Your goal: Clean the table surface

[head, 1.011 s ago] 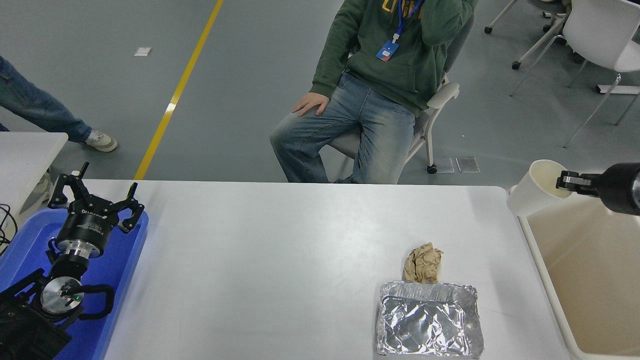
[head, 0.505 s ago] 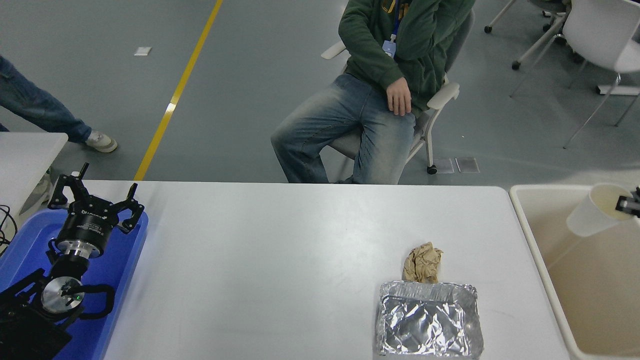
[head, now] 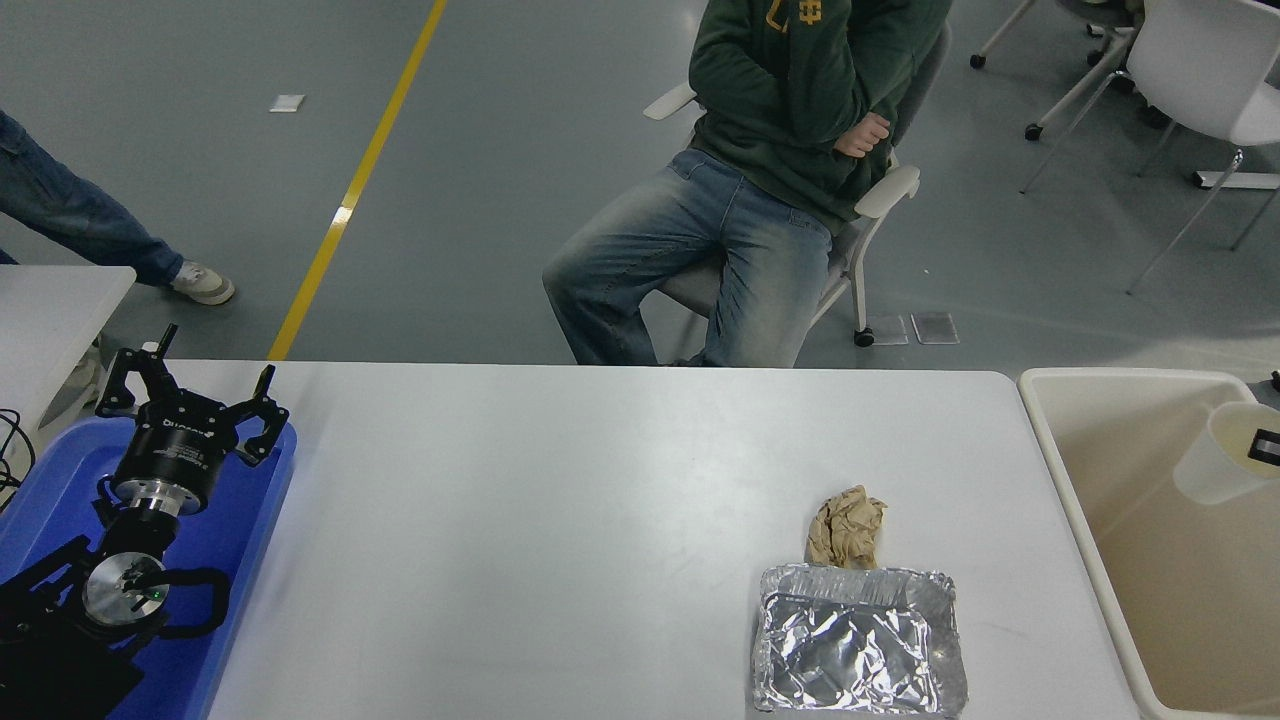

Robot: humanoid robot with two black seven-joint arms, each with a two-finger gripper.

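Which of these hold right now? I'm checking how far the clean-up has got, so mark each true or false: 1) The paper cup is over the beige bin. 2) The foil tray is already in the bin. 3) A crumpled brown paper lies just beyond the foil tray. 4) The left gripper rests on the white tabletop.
1) True: the paper cup is over the beige bin, with the right gripper at its rim.
2) False: the foil tray sits on the table surface.
3) True: the crumpled brown paper touches the foil tray's far edge.
4) False: the left gripper is parked over the blue tray.
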